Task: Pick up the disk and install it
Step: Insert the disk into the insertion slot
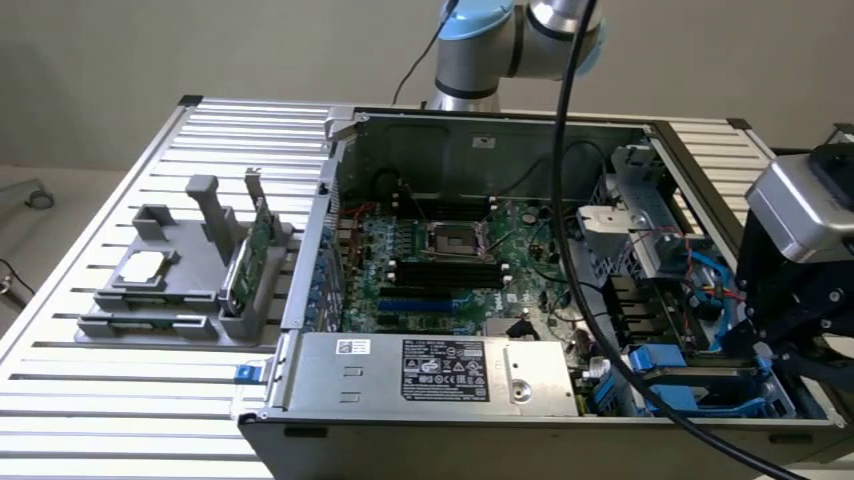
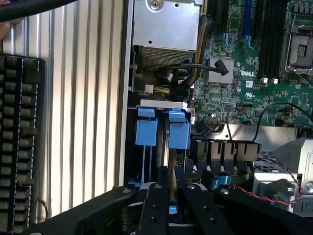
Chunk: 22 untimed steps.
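The computer case (image 1: 627, 135) lies open on the slatted counter (image 1: 134, 400). The drive bay (image 1: 707, 385) occupies the case corner at the near edge of the counter, toward the exterior view's right, next to the silver power supply (image 1: 427, 370).

**Disk position.** The disk (image 2: 169, 174) stands on edge inside the drive bay. In the wrist view it appears as a thin grey strip with blue carrier plastic at its end. A second blue carrier (image 2: 146, 129) sits just beside it in the same bay, on the side toward the case wall.

**Gripper position.** The gripper (image 2: 171, 191) is at the drive bay, directly over the edge of the disk. One black finger (image 2: 155, 205) lies on each side of the strip, and the disk edge runs up through the gap between them.

**Gripper state.** The fingers are closing on the disk edge but do not pinch it yet.

**Surroundings.**
- The motherboard (image 1: 441, 260) fills the case floor beside the bay.
- A row of black connectors (image 2: 225, 152) lies near the disk, on the motherboard side.
- A grey fixture (image 1: 174, 290) stands on the counter well apart from the case, toward the exterior view's left.
- A black keyboard (image 2: 19, 137) lies on the counter.
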Each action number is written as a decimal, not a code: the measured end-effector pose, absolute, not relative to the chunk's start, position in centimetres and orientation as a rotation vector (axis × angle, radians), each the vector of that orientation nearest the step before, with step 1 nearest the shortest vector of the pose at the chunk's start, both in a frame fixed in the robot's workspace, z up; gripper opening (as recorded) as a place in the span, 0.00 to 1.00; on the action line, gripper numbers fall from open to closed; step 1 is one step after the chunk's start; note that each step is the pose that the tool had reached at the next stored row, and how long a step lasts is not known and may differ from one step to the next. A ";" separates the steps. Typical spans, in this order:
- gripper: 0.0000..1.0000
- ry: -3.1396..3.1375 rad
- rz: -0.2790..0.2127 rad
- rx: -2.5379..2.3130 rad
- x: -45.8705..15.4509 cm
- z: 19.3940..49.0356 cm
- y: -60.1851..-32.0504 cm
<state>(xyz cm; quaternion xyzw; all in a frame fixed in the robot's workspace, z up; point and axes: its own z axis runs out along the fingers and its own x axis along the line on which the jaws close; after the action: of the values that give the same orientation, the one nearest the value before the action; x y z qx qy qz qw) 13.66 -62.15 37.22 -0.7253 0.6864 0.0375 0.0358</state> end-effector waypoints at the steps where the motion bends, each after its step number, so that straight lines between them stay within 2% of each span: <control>1: 0.11 2.107 0.115 -2.229 13.7 37.0 -62.2; 22: 0.11 2.096 0.109 -2.235 13.6 33.3 -61.0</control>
<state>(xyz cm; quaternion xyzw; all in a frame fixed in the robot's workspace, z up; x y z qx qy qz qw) 13.59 -61.04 33.26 -0.7285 0.6831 0.0356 0.0376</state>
